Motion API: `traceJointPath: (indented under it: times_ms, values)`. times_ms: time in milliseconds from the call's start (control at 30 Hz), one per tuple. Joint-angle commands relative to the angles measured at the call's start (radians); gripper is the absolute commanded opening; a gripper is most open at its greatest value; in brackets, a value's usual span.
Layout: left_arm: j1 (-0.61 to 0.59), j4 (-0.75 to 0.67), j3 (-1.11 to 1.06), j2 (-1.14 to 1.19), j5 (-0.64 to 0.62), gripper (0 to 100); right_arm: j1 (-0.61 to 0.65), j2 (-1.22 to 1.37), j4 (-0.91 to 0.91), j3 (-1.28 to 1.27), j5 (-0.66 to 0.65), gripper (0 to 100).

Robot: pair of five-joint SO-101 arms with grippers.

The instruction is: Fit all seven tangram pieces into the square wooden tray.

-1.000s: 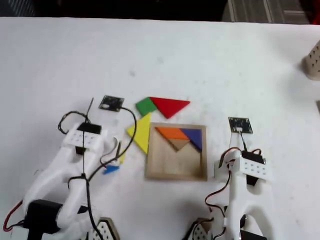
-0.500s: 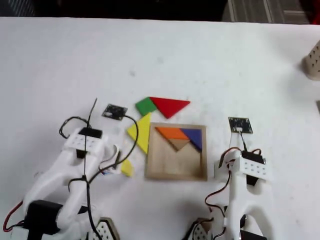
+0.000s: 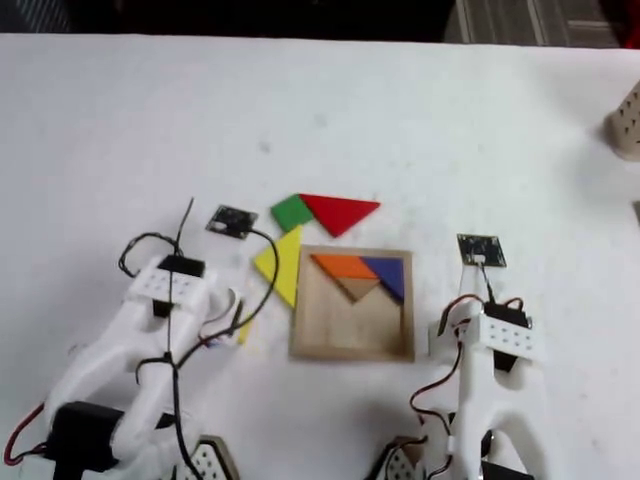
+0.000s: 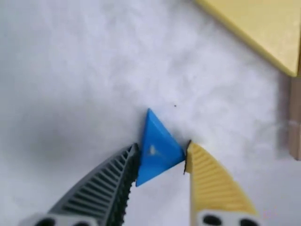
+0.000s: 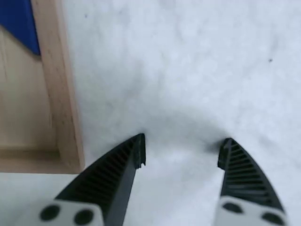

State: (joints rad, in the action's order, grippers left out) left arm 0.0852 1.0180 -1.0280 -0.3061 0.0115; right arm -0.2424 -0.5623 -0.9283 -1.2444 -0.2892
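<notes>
The square wooden tray point(image 3: 300, 345) holds an orange piece point(image 3: 343, 266), a blue piece point(image 3: 388, 275) and a brown triangle point(image 3: 358, 289). A large yellow triangle point(image 3: 280, 262) lies against its left side. A green piece point(image 3: 291, 212) and a red triangle point(image 3: 340, 212) lie just beyond it. My left gripper point(image 4: 161, 155) is shut on a small blue triangle point(image 4: 157, 149), low over the table left of the tray, near the yellow triangle point(image 4: 258, 28). My right gripper point(image 5: 183, 150) stands open over bare table beside the tray's right rim point(image 5: 51, 94).
The left arm point(image 3: 165, 300) and right arm point(image 3: 497, 340) flank the tray at the near edge. Loose cables run from the left arm. A pale perforated object point(image 3: 628, 125) stands at the far right. The far half of the white table is open.
The left wrist has turned and drawn back a little; the blue triangle seen at its tip a second ago is now hidden from above. The right arm has kept still.
</notes>
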Motion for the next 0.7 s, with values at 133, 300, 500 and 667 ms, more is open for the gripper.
traceJointPath:
  times_ms: [133, 300, 500, 667]
  values:
    - [0.005, -0.012, 0.002, -0.036, 0.092, 14, 0.007, 0.013, 0.033, -0.005, -0.014, 24.5]
    - [0.005, -0.012, 0.008, -0.042, 0.091, 14, 0.007, 0.013, 0.033, -0.005, -0.014, 24.5]
    - [0.012, 0.046, 0.074, -0.044, 0.089, 14, 0.007, 0.013, 0.033, -0.005, -0.014, 24.5]
    - [0.013, 0.08, 0.115, -0.044, 0.097, 14, 0.007, 0.013, 0.033, -0.005, -0.012, 24.5]
